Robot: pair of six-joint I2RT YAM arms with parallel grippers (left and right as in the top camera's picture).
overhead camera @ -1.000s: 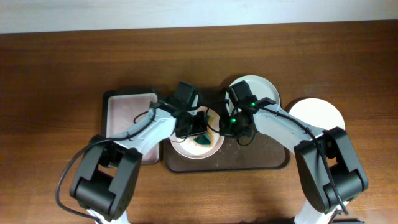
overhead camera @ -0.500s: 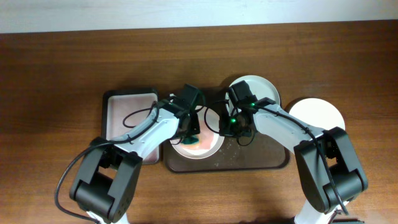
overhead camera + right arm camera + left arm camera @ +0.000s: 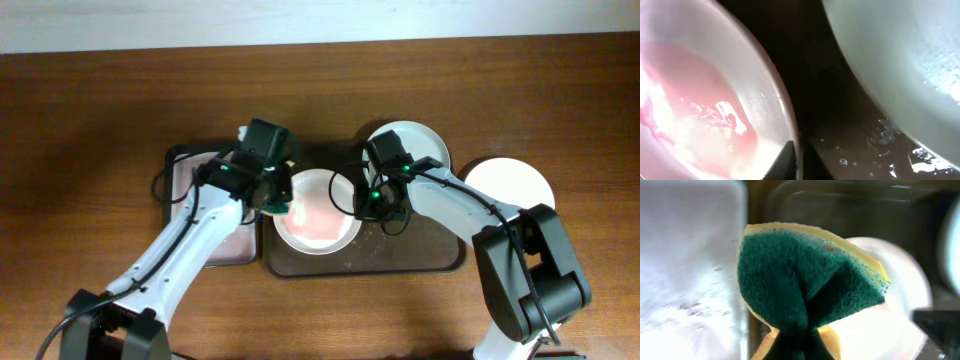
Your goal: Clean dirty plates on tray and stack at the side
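The green-and-yellow sponge (image 3: 805, 280) is pinched, folded, in the left pincer (image 3: 276, 203), right over the line where the small tray (image 3: 200, 170) is met by the rim of the tray (image 3: 420, 258). Just to that pincer's right, the smeared plate (image 3: 318, 218) is seen on the tray, its centre filmed pink. Its opposite rim is clamped between the fingers of the right pincer (image 3: 356, 203). Only a narrow dark strip of tray is left between this rim and a second plate (image 3: 425, 142) beyond that pincer. A third plate (image 3: 512, 185) is set off the tray, further right.
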